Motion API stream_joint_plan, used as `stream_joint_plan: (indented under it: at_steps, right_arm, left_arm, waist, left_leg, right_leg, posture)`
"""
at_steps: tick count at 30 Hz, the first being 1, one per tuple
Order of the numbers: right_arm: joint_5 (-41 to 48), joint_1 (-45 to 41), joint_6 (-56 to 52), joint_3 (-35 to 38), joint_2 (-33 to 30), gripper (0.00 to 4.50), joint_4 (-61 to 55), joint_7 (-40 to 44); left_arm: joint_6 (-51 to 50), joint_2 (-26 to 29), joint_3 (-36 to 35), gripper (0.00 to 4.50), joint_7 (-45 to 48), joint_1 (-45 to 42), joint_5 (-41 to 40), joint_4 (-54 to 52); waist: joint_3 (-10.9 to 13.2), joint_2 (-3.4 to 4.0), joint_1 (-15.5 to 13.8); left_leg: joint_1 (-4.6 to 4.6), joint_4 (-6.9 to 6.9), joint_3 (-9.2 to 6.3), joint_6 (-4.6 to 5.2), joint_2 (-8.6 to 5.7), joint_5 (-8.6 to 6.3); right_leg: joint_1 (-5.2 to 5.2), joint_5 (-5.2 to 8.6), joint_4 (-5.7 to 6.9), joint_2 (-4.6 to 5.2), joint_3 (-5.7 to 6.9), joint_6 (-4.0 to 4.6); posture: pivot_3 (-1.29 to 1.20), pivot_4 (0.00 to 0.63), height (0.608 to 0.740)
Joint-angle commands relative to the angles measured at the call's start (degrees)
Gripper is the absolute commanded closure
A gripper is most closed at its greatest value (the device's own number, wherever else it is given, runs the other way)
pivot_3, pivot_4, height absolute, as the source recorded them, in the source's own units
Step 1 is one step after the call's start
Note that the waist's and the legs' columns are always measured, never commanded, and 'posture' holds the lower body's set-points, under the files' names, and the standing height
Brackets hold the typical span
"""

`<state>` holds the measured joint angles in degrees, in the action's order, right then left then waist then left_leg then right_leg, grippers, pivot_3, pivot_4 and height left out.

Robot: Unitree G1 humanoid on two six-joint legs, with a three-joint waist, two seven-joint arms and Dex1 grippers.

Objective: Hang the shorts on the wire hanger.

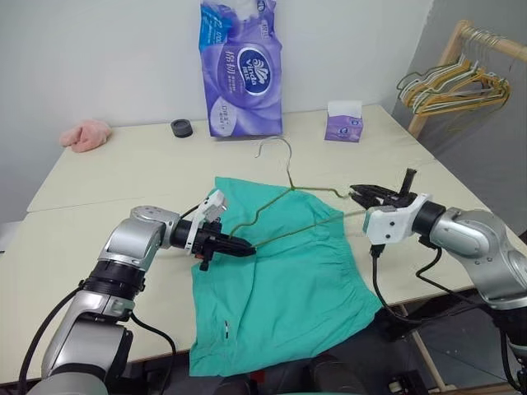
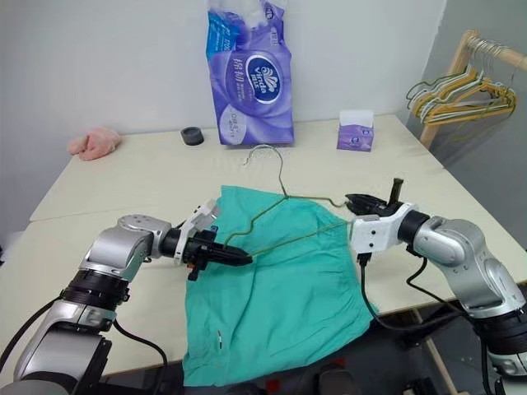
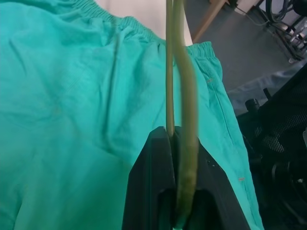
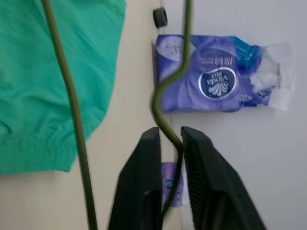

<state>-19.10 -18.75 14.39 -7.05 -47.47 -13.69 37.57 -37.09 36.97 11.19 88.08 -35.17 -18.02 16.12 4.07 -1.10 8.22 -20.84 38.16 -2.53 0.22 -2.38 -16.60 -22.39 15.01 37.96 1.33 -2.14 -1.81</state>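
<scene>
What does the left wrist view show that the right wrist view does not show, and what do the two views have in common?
Left wrist view: the left gripper shut on the wire hanger, the shorts' gathered waistband under the wire, and the floor past the table edge.

Right wrist view: the right gripper with a bend of the wire between its slightly parted fingers, a purple tissue pack, a small black round thing and a small purple tissue box behind the fingers.

Both views: the teal shorts, the olive-gold wire and the pale table.
</scene>
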Motion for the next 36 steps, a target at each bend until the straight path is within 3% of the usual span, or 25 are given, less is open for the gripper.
stream_joint_plan:
  at_steps: [1, 5, 8, 16, 24, 27, 36]
  right_arm:
    - [1.6, 0.8, 1.1, 1.4, -2.1, 2.43, -2.7, 2.4]
    - [5.4, 3.3, -0.1, 2.7, -3.9, 1.11, -4.8, 6.0]
    - [11.9, 7.3, -7.7, 5.0, -5.8, 0.05, -8.9, 11.3]
    - [29.9, 9.3, -43.8, 14.5, -7.4, 0.05, -19.4, 15.8]
    - [40.7, 6.3, -66.6, 11.5, -9.8, 0.05, -24.7, 16.4]
    - [41.3, 3.0, -71.2, 7.9, -9.6, 0.05, -24.5, 14.7]
    - [38.9, -2.0, -72.3, -2.2, -10.4, 0.05, -20.8, 13.9]
  left_arm:
    - [1.5, -0.3, -0.4, 4.50, -0.8, -0.5, -0.8, -1.0]
    - [4.3, -1.0, -0.8, 4.50, -2.5, -0.8, 0.3, 0.9]
    - [8.5, -1.6, -1.3, 4.50, -4.8, -1.2, 1.8, 3.5]
    - [26.7, 0.5, 1.4, 4.50, -5.4, -1.8, 9.8, 6.5]
    - [29.1, 0.2, 2.8, 4.50, -4.5, -2.7, 11.1, 1.3]
    - [28.4, 0.0, 3.3, 4.50, -4.3, -2.8, 11.0, -1.2]
    - [28.4, 0.3, 5.1, 4.50, -3.7, -1.8, 11.4, -5.2]
  waist:
    - [0.0, 0.00, 0.0]
    - [0.0, 0.00, 0.0]
    - [0.0, -0.01, -0.2]
    - [0.0, 0.00, -0.2]
    - [0.0, 0.00, -0.2]
    - [0.0, 0.00, -0.2]
    - [0.0, 0.01, -0.1]
  left_leg:
    - [0.03, 0.00, 0.00, 0.00, 0.00, 0.00]
    - [0.04, 0.00, -0.01, 0.00, 0.00, 0.00]
    - [0.03, 0.01, -0.04, 0.00, 0.00, 0.00]
    - [0.05, 0.01, -0.06, 0.00, 0.03, -0.01]
    - [0.02, 0.01, -0.06, 0.00, 0.03, -0.01]
    - [0.01, 0.01, -0.06, 0.00, 0.04, -0.01]
    - [0.00, 0.01, -0.05, 0.00, 0.04, -0.01]
  right_leg:
    - [0.03, 0.00, -0.01, 0.00, 0.01, 0.00]
    - [0.04, 0.00, -0.01, 0.00, 0.02, 0.00]
    - [0.06, 0.00, -0.03, 0.00, 0.05, 0.00]
    - [0.07, 0.00, -0.03, 0.01, 0.05, 0.00]
    - [0.06, 0.00, -0.06, 0.03, 0.05, 0.00]
    - [0.05, 0.00, -0.06, 0.04, 0.07, -0.01]
    - [0.03, 0.00, -0.06, 0.04, 0.07, -0.01]
  posture:
    - [-0.22, 0.055, 0.740]
    - [-0.22, 0.055, 0.740]
    - [-0.23, 0.054, 0.740]
    - [-0.24, 0.047, 0.740]
    - [-0.24, 0.035, 0.740]
    - [-0.24, 0.033, 0.740]
    - [-0.23, 0.031, 0.740]
